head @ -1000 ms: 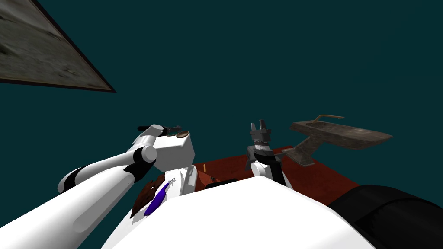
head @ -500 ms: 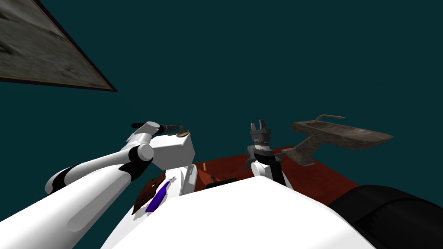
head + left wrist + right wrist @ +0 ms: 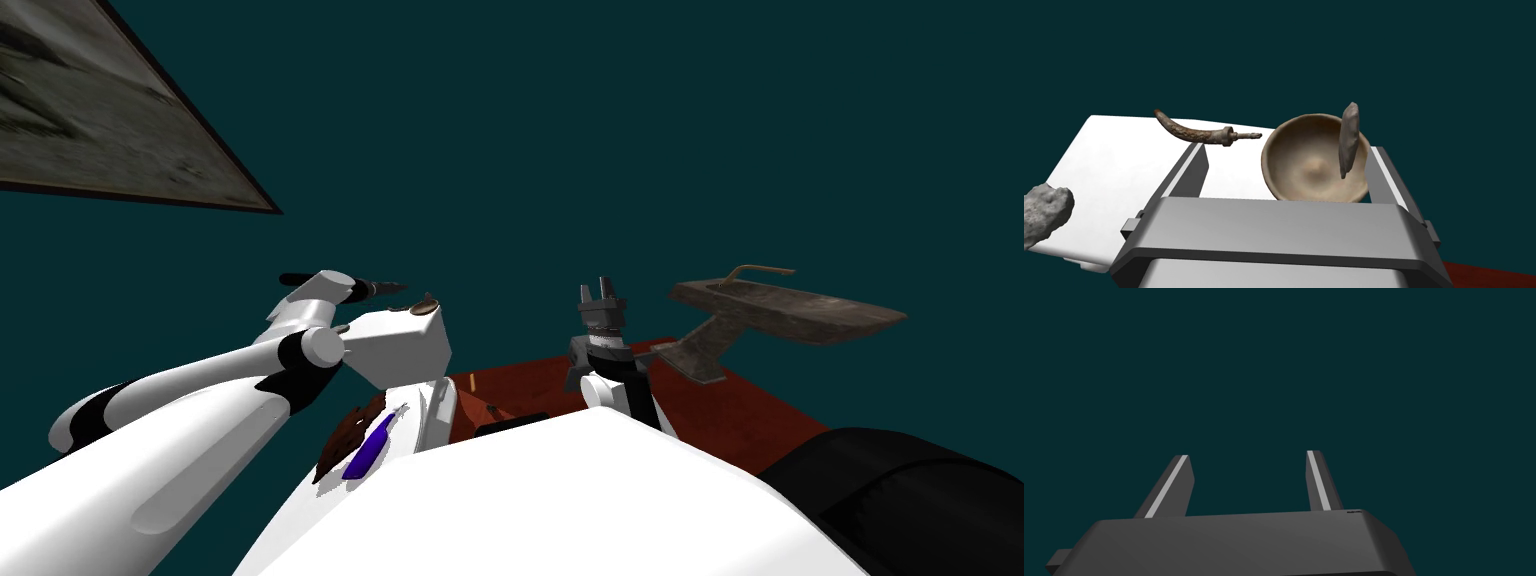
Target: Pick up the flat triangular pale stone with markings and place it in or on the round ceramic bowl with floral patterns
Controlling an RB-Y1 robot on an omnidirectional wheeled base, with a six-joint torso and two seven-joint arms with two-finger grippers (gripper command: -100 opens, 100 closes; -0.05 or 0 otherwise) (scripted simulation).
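Standing on edge, the pale stone was seen thin side on in the left wrist view, upright over the far side of the hollow of the brown bowl. Whether it touched the bowl's wall could not be told. It lay between the fingers of the left gripper, just beside one of them with a narrow gap showing. The two blades stood wide apart, one on either side of the bowl, and neither pressed on the stone or held anything.

The bowl was round and plain brown inside, and it sat at the corner of a white block. A curved horn with a short stem lay on the same block beside the bowl. A rough grey lump rested near the block's opposite edge.

In the head view the left gripper reached level over the block towards the bowl. A red-brown top spread out to the right of the block. The right gripper was raised upright over that top, well apart from the bowl. In its own wrist view the right gripper had its blades parted and nothing between them, with a dark teal wall behind. A weathered slab on a stand stood further to the right.
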